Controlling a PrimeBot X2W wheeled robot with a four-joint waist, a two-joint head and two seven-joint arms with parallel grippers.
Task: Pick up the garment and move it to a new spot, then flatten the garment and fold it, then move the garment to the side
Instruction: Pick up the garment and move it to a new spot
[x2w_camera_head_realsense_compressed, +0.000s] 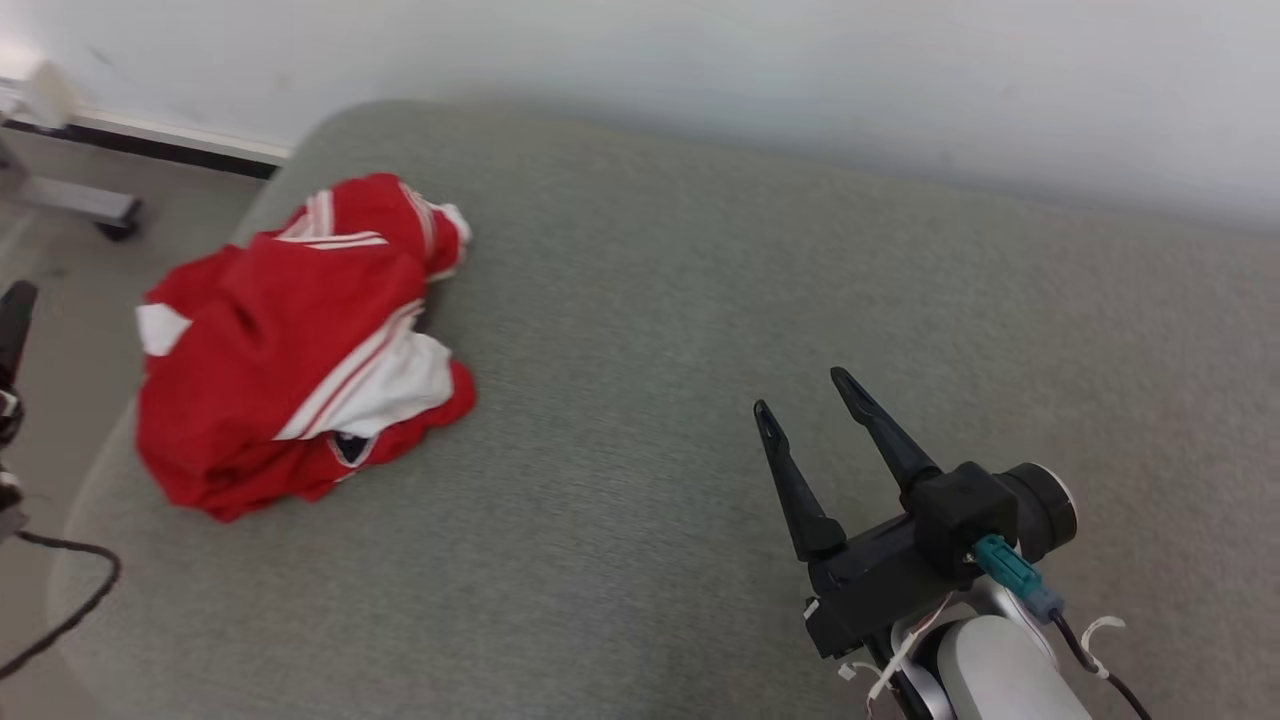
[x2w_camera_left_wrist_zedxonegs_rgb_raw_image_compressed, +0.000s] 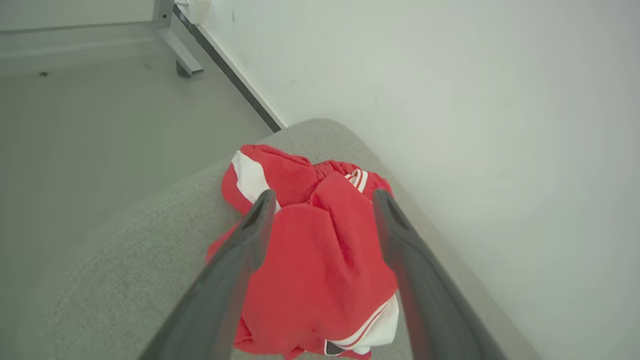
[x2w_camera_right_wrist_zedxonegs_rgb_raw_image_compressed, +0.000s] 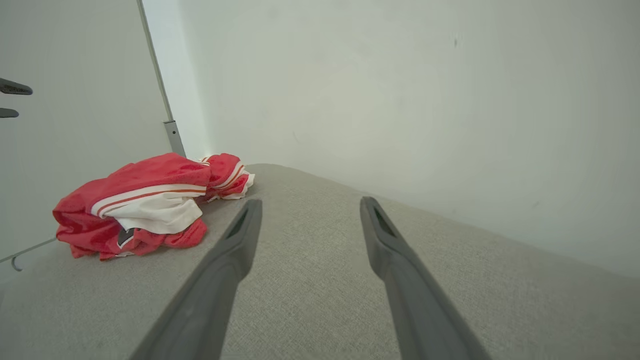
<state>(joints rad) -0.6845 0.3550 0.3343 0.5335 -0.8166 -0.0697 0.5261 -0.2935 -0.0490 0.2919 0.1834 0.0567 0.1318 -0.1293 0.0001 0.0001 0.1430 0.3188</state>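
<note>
Grey cushion (x2w_camera_head_realsense_compressed: 700, 350) against white wall (x2w_camera_head_realsense_compressed: 800, 70), perhaps a caster (x2w_camera_head_realsense_compressed: 118, 228).

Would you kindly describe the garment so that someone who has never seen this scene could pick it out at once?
A grey upholstered surface runs along a white wall. Near its rounded left corner lies a crumpled heap, the garment. It is bright red with white stripes and panels, unlike the plain grey fabric and the dark right pincer.

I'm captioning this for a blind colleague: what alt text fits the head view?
A crumpled red and white garment lies near the left end of a grey cushioned surface. The right claw, open and empty, is at the lower right, apart from it.
</note>
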